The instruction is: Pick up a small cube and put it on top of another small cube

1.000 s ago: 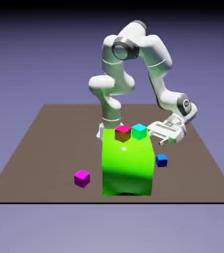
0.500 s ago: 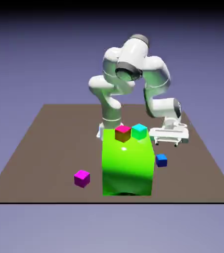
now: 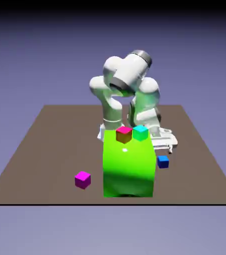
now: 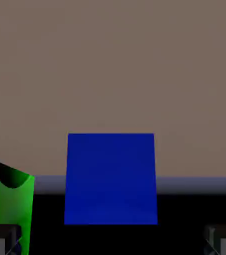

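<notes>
In the exterior view, the dark-blue cube (image 3: pixel 163 162) sits on the table (image 3: pixel 50 149), just beside the green block (image 3: pixel 128 167) on the exterior view's right. The gripper (image 3: pixel 163 149) hangs near the block, fingers spread wide, grasping nothing.

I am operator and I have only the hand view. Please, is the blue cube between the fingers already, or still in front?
Observer: In front. The blue cube sits on the table, and the gripper is behind it, nearer the robot's base.
Operator: Thank you. Which other cubes are there, please?
Observer: A magenta cube is on the table, toward the exterior view's left. A red cube and a cyan cube show at the green block's top.
</notes>
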### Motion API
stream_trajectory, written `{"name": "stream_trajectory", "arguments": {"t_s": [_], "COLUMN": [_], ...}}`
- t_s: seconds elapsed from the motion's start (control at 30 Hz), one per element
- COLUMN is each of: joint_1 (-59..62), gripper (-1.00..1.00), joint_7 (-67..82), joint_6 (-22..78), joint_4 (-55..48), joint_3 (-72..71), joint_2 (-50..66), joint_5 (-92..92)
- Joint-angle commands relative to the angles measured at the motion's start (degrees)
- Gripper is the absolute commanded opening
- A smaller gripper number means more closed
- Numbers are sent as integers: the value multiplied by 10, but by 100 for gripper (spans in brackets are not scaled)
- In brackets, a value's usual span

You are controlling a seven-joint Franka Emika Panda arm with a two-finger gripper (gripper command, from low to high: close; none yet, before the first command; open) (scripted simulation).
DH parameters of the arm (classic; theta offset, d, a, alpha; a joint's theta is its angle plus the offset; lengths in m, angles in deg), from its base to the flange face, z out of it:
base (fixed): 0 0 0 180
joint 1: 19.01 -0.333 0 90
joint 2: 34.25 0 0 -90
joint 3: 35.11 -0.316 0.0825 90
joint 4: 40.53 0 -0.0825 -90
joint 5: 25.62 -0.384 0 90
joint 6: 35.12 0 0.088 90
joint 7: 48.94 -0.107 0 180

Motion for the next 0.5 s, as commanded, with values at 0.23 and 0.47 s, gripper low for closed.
{"name": "stream_trajectory", "arguments": {"t_s": [0.23,0.47], "joint_1": [104,34], "gripper": [0,-100], "joint_7": [117,38], "joint_6": [13,4], "joint_4": [-30,-10], "joint_3": [42,13], "joint_2": [93,30], "joint_5": [184,59]}}
